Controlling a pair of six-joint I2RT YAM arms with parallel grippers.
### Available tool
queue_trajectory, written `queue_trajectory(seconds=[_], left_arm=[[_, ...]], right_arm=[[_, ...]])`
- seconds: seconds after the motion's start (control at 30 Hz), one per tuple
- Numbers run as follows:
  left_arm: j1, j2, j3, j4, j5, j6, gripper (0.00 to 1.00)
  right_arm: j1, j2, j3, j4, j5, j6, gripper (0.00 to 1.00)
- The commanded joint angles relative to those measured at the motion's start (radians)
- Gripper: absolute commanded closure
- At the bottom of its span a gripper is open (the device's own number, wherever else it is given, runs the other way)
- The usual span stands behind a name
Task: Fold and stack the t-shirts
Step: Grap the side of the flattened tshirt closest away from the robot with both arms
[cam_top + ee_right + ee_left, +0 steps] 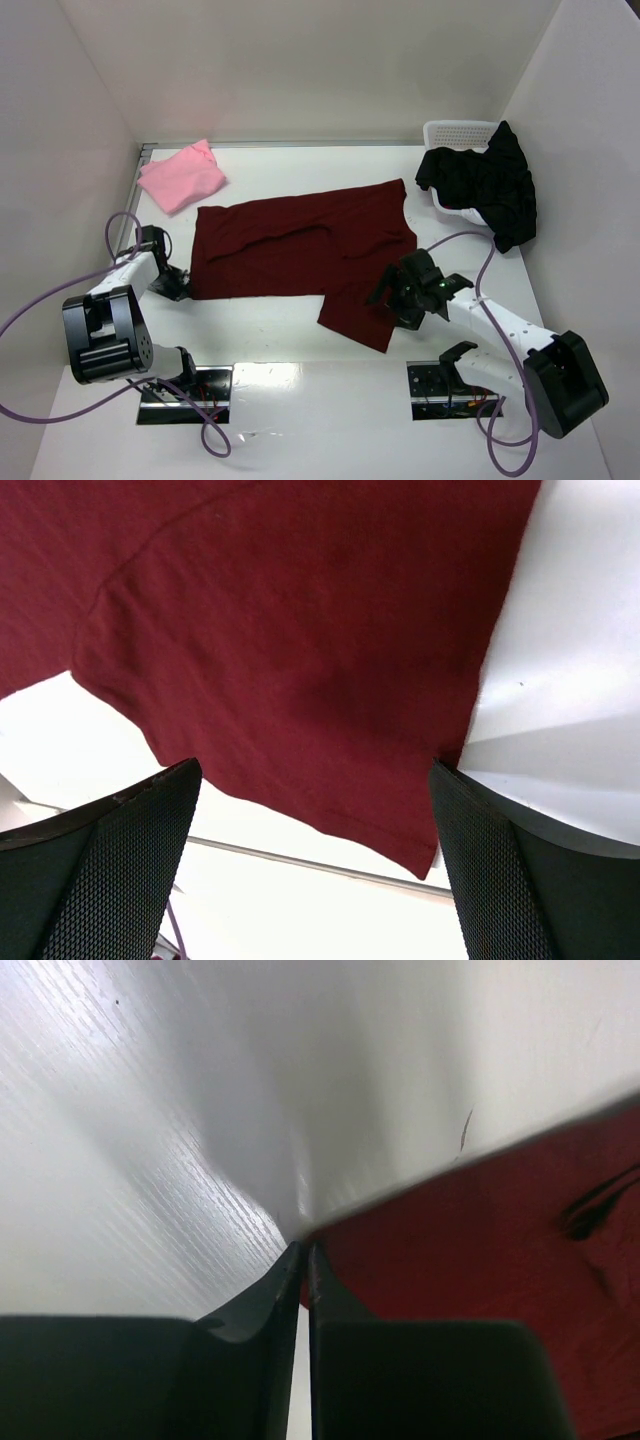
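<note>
Left pincer (302, 1260) is almost fully closed, and its tips meet at the near left corner of the maroon t-shirt (300, 245); a little red cloth shows between them, so it seems to pinch this corner. Right pincer (312, 770) is wide open and hangs over the near right part of the same shirt, with nothing held.

The maroon t-shirt lies spread on the table (300, 345), mostly flat, with some wrinkles and one flap that reaches toward the robot on the right side. I judge it is only partly folded.

The pink t-shirt (180, 175) lies as a small bundle at the far left corner. It may be folded already, but I cannot tell how neatly. The black t-shirt (490, 185) hangs over the rim of the white basket (455, 130) at the far right, unfolded.

So the task looks to be in an early stage: at most one shirt is done, one is in work, one waits, and no stack exists.
</note>
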Motion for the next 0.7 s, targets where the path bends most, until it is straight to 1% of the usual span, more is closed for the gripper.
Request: queue_trajectory(seconds=[0.0, 0.07, 0.2, 0.43, 0.57, 0.67], left_arm=[[-0.002, 0.019, 0.000, 0.002, -0.001, 0.017, 0.94], [-0.002, 0.019, 0.011, 0.002, -0.001, 0.017, 1.00], [-0.002, 0.019, 0.032, -0.007, -0.022, 0.036, 1.00], [-0.002, 0.019, 0.074, -0.017, -0.031, 0.057, 1.00], [-0.002, 0.019, 0.095, -0.017, -0.041, 0.078, 1.00], [-0.002, 0.019, 0.115, -0.017, -0.041, 0.087, 1.00]], right_arm=[[0.026, -0.020, -0.022, 0.026, 0.012, 0.040, 0.00], [0.043, -0.020, -0.031, 0.016, 0.012, 0.040, 0.00], [0.077, -0.020, -0.031, 0.016, 0.021, 0.058, 0.00], [0.118, 0.011, -0.010, -0.076, 0.044, 0.058, 0.00], [0.143, 0.000, -0.019, -0.086, 0.044, 0.056, 0.00], [0.182, 0.043, 0.004, -0.114, 0.055, 0.057, 0.00]])
